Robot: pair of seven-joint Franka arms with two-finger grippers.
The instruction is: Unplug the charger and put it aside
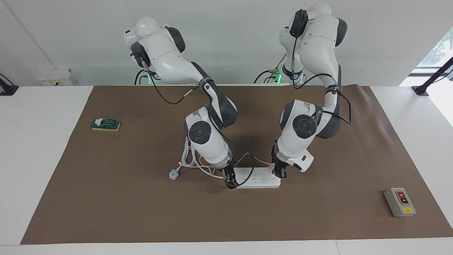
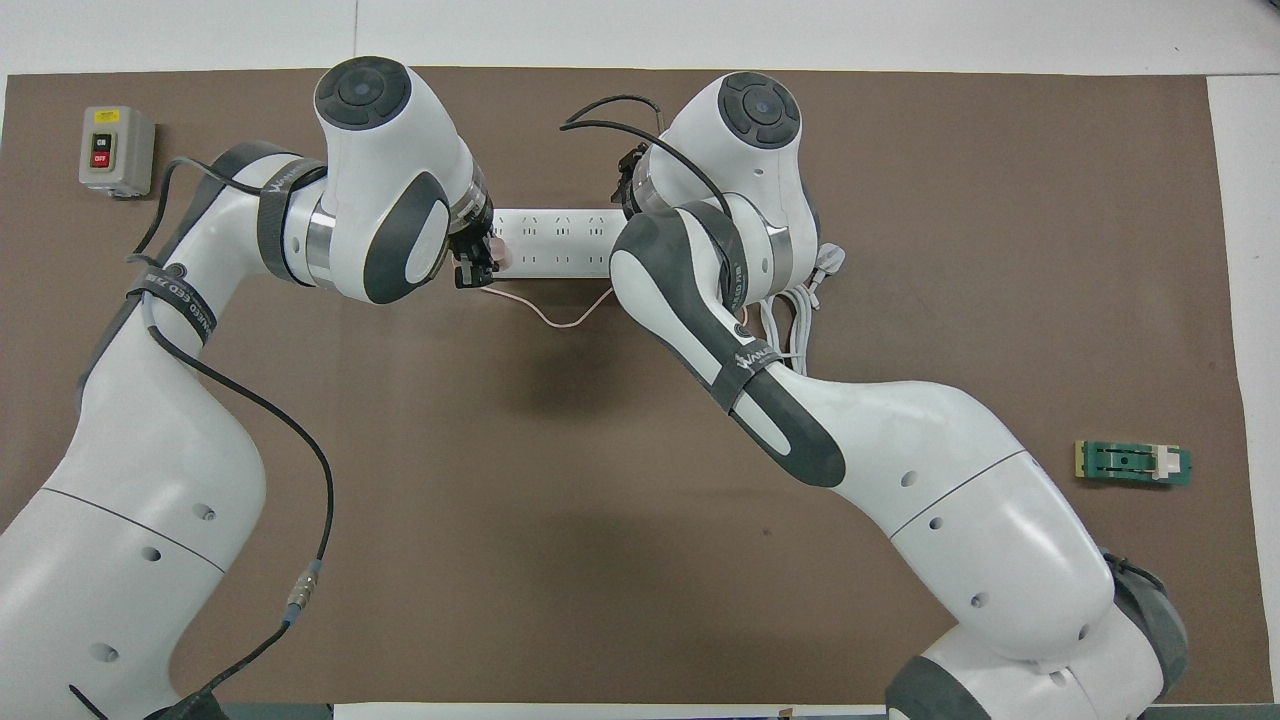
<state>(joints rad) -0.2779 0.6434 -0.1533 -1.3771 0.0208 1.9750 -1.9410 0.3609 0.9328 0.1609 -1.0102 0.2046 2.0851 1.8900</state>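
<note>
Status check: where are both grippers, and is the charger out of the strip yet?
Left gripper on charger, still plugged in power strip. Right gripper down on strip's other end. Nothing blocking.

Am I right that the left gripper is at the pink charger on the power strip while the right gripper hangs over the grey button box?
Not quite. In the facing view the right gripper is down at the power strip, not the grey button box. The left gripper is indeed at the charger.
</note>
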